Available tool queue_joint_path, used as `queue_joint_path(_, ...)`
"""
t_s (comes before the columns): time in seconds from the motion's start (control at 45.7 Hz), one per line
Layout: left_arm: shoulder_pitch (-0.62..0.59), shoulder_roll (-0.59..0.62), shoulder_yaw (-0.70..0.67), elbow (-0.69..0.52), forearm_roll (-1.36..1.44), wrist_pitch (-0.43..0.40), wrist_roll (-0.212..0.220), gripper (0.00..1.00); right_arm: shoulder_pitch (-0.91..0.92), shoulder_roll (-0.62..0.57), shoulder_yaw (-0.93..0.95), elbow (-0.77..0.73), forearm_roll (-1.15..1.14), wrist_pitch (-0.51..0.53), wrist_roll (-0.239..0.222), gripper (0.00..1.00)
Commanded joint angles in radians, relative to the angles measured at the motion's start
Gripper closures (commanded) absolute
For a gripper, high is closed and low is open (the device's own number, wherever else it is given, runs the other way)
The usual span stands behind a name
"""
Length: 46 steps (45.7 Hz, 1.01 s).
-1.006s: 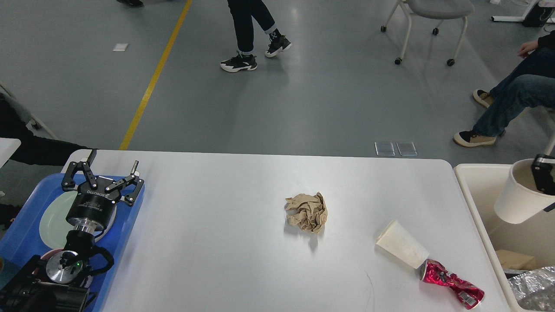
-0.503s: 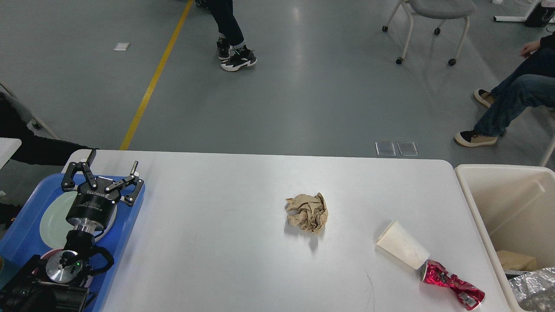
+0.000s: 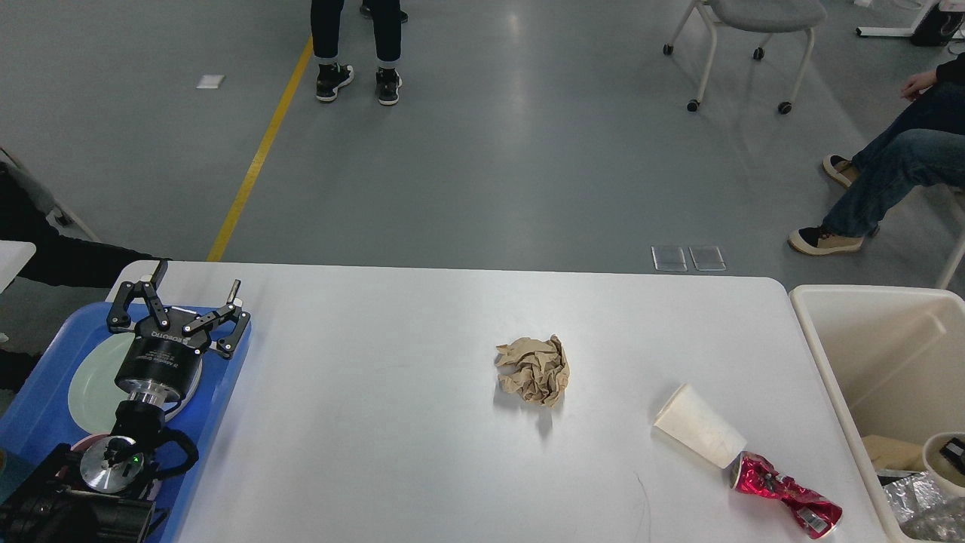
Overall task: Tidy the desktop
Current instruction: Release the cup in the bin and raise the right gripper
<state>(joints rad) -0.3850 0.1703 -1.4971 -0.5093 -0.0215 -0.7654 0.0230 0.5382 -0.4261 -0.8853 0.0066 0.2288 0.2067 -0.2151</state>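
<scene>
The white desktop (image 3: 377, 437) holds a crumpled brown paper ball (image 3: 533, 369) near its middle. Toward the front right a white paper cup (image 3: 700, 435) lies on its side, its base touching a crushed red can (image 3: 788, 504). My left gripper (image 3: 198, 275) hovers open and empty over the blue tray (image 3: 38, 422) at the left edge. At the frame's right edge, only a dark bit of my right gripper (image 3: 953, 451) shows, at the rim of another white cup (image 3: 937, 466) low inside the beige bin (image 3: 829, 377); its fingers cannot be told apart.
A pale green plate (image 3: 90, 385) lies on the blue tray under my left wrist. The bin also holds crumpled foil (image 3: 916, 505) and a cardboard piece (image 3: 893, 451). People and a wheeled chair (image 3: 754, 30) are on the floor beyond the table.
My right gripper held a white cup high over the bin, left the view, and now shows low inside the bin with the cup. A walking person moved left. My left arm stayed still.
</scene>
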Motion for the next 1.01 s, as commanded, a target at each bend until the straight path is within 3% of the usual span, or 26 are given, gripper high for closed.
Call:
queue_joint_path(0.0, 0.000, 0.000, 0.000, 0.000, 0.000, 0.000, 0.000, 0.04, -0.029, 0.035, 0.002, -0.019, 0.000, -0.061, -0.001, 1.00)
queue_joint_path(0.241, 0.000, 0.000, 0.000, 0.000, 0.000, 0.000, 0.000, 0.04, -0.035, 0.036, 0.006, -0.019, 0.000, -0.076, -0.004, 1.00)
queue_joint_path(0.328, 0.000, 0.000, 0.000, 0.000, 0.000, 0.000, 0.000, 0.04, -0.035, 0.035, 0.006, -0.022, 0.000, -0.115, 0.002, 0.07)
queue_joint_path(0.35, 0.000, 0.000, 0.000, 0.000, 0.000, 0.000, 0.000, 0.04, -0.035, 0.036, 0.006, -0.020, 0.000, -0.133, 0.002, 0.00)
queue_joint_path(0.831, 0.000, 0.000, 0.000, 0.000, 0.000, 0.000, 0.000, 0.04, 0.008, 0.035, 0.012, -0.013, 0.000, -0.153, 0.000, 0.00)
queue_joint_path(0.984, 0.000, 0.000, 0.000, 0.000, 0.000, 0.000, 0.000, 0.04, 0.068, -0.014, 0.005, 0.041, -0.017, -0.148, -0.006, 0.00)
